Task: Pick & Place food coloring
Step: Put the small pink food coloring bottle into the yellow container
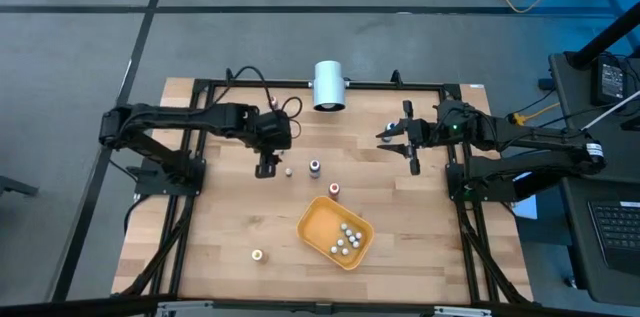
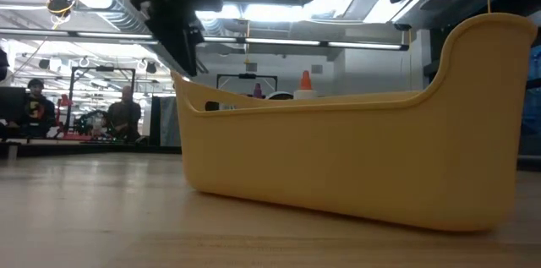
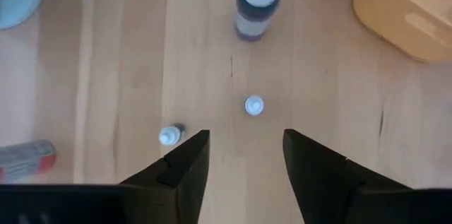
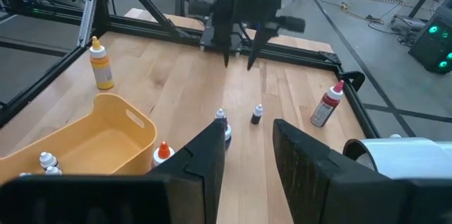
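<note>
Item: wooden table [image 1: 230, 237] within a black frame, seen from above.

Surroundings: a large white cylinder [image 1: 328, 85] lay at the far edge of the table, between the two arms. A red-capped bottle [image 4: 325, 105] stood by the frame corner in the right wrist view. A yellow-capped bottle [image 1: 257, 254] stood alone on the near-left part of the table, well apart from the tray.

Loose food coloring: a purple-topped bottle [image 3: 256, 3] stood upright ahead of the left gripper [image 1: 266, 167]; a tiny white-capped bottle [image 3: 253, 105] stood just ahead of its fingers, and another small one [image 3: 169, 135] lay just beside one fingertip [image 3: 200, 141]. An orange-capped bottle [image 1: 334, 189] stood just beside the tray's far rim.

Container: orange tray [image 1: 316, 219], near centre, holding a cluster of white-topped bottles [image 1: 346, 239] toward its right end.

Left gripper: above the table, left of the purple-topped bottle, fingers parted, grasping nothing.

Right gripper [image 1: 412, 152]: over the far-right part of the table, well apart from the tray, fingers set with a narrow gap, nothing between them.
</note>
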Robot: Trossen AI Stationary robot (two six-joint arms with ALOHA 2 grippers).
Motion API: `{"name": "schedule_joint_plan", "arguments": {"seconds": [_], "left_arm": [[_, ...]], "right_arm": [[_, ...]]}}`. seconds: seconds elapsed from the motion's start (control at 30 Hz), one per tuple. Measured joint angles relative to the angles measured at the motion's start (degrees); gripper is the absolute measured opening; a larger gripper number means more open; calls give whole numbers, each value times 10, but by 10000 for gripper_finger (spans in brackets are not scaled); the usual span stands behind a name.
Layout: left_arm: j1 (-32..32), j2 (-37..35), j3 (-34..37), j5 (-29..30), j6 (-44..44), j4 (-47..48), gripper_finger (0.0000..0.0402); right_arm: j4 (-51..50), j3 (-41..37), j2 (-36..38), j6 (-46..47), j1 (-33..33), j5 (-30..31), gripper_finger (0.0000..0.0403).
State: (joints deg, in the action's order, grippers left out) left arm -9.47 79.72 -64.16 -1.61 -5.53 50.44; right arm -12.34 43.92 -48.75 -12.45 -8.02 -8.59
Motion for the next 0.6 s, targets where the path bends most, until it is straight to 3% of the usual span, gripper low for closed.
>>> {"name": "schedule_joint_plan", "arguments": {"seconds": [0.2,0.6], "left_arm": [[7,34,1,4,18,-19,198],[38,122,2,13,19,-47,200]], "right_arm": [[0,0,0,0,0,0,123],[0,0,0,0,0,0,123]]}}
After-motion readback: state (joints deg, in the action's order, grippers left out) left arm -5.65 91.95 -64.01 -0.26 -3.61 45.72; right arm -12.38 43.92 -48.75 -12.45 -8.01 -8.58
